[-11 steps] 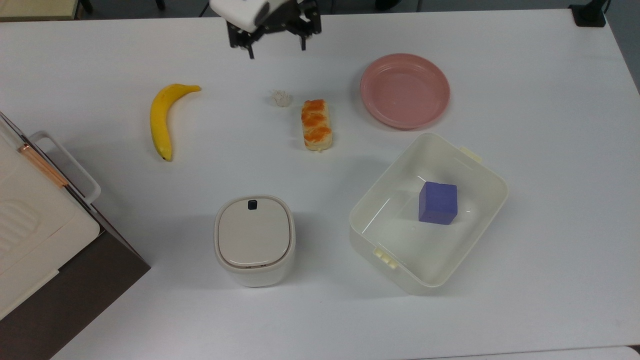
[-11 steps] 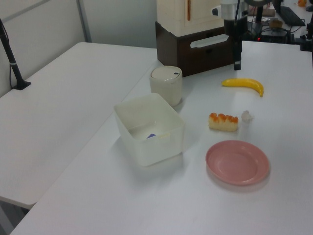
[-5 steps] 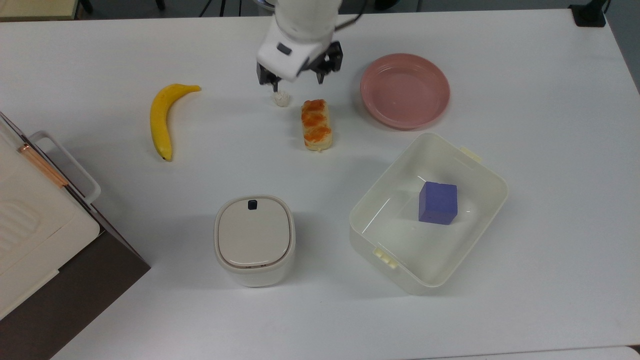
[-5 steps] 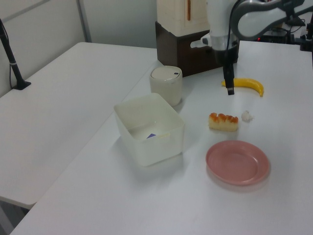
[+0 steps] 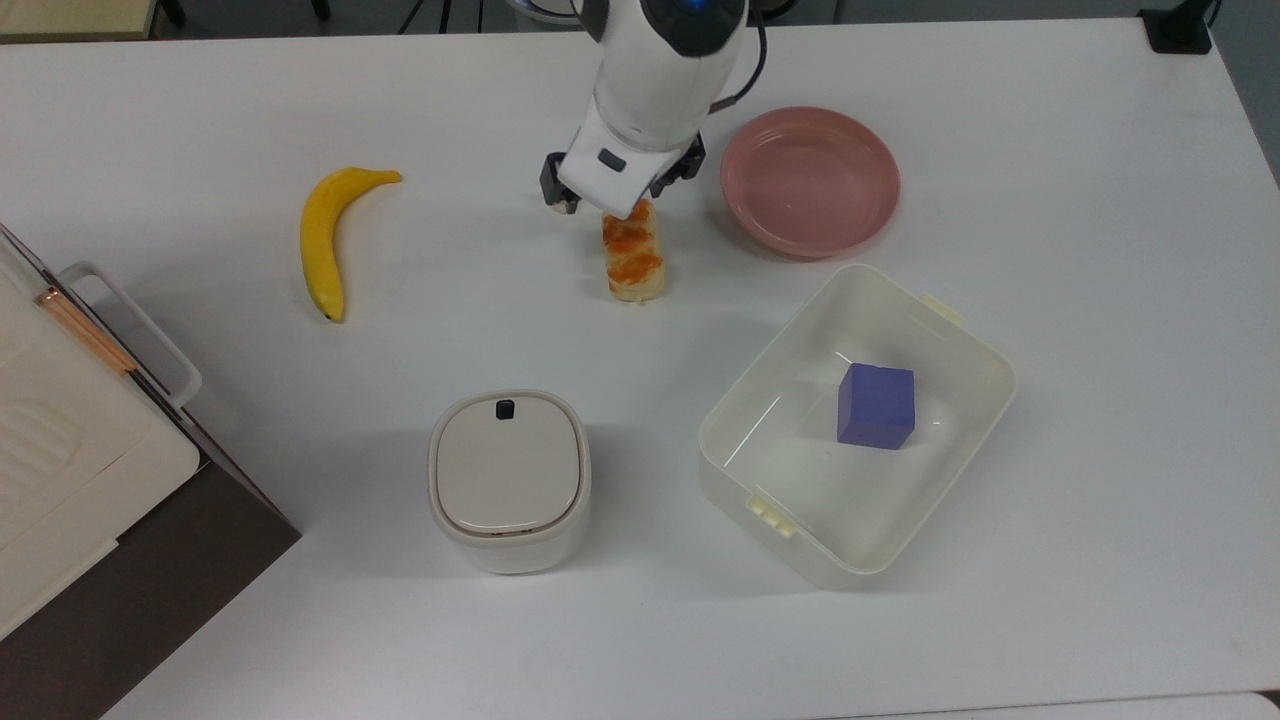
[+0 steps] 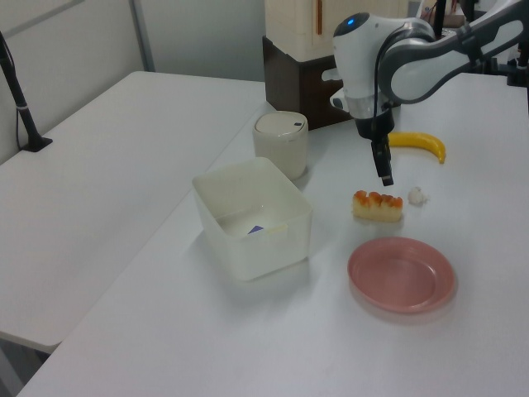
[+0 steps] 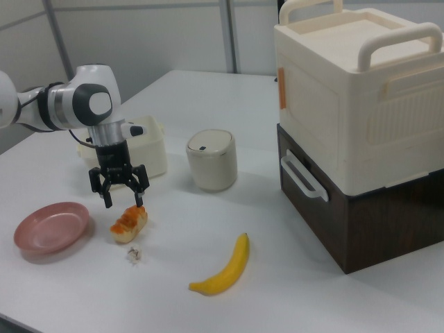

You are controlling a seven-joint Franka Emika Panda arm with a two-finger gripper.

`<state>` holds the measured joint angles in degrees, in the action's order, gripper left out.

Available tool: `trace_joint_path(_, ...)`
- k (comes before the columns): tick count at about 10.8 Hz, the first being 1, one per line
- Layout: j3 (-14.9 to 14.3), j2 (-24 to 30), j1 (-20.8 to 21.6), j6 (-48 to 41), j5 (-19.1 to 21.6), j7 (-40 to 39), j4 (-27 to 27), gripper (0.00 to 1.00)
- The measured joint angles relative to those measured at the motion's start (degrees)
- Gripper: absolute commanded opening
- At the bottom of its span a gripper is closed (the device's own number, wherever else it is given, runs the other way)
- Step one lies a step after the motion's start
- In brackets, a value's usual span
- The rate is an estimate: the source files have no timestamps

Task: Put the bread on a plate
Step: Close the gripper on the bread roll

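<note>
Top view first: the white tabletop [image 5: 1050, 600] carries a cream tub [image 5: 960, 345] holding a purple block [image 5: 877, 405], then the pink plate [image 5: 810, 180], bare, near the bread's right. The gripper [image 7: 119, 198] hangs just above the bread's [image 5: 634, 260] far end, jaws spread wide, gripping nothing. A banana [image 5: 322, 240] lies well apart at the top view's left.

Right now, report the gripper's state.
Gripper: open, holding nothing, fingers spread just above the far end of the small oblong orange-glazed bread.
</note>
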<state>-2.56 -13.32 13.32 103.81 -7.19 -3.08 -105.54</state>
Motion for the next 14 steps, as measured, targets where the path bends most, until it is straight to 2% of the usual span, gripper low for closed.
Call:
trace_joint_path(3, 1.4, -3.2, 0.3, 0.0, -2.7, 0.3, 0.0, 0.93)
trace_joint_path(5, 2.5, -5.2, 0.3, 0.1, -3.6, 1.0, 0.0, 0.89)
trace_joint_path(6, 2.5, -5.7, 0.3, 0.1, -4.3, 0.9, 0.0, 0.8)
trace_joint_path(7, 2.5, -6.3, 0.2, 0.1, -5.2, 0.9, 0.0, 0.66)
trace_joint_path(9, 2.5, -7.4, 0.2, 0.1, -5.6, 0.1, 0.0, 0.05)
trace_joint_path(10, 2.5, -7.7, 0.0, 0.1, -5.7, -0.1, 0.0, 0.0)
trace_joint_path(14, 2.6, -7.7, -0.5, 0.1, -5.7, 1.6, 0.3, 0.0)
